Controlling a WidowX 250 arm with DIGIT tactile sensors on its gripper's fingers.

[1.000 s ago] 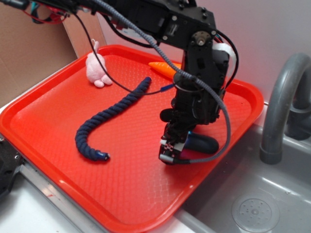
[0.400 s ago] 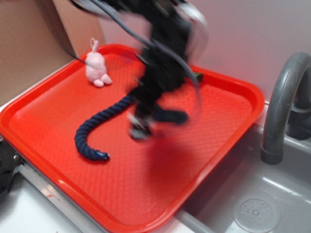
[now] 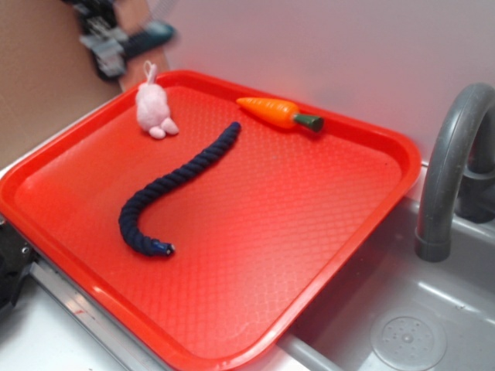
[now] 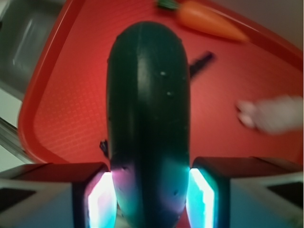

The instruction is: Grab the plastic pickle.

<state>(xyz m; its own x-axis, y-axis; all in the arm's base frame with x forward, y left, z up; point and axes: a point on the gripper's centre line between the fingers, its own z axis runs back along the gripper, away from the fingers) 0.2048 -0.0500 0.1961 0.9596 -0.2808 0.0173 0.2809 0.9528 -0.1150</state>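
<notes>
- Gripper (image 4: 149, 202) fills the bottom of the wrist view, its jaws closed on the plastic pickle (image 4: 147, 118), one lit pad pressed to each side of its lower end
- The pickle stands lengthwise out from the jaws, dark teal-green and smooth, with a rounded far end
- In the exterior view the gripper (image 3: 104, 46) sits blurred at the top left corner, above the far left edge of the red tray (image 3: 332, 224), with a teal-dark shape sticking out to its right
- The pickle is off the tray surface, held well above it
- On the tray lie a navy twisted rope (image 3: 174, 185) curving through the middle, an orange carrot (image 3: 274, 112) with a green stem near the far rim, and a pink plush toy (image 3: 153, 108) at the far left
- A grey sink (image 3: 402, 325) with a curved tap (image 3: 448, 162) sits just beside the tray's right edge
</notes>
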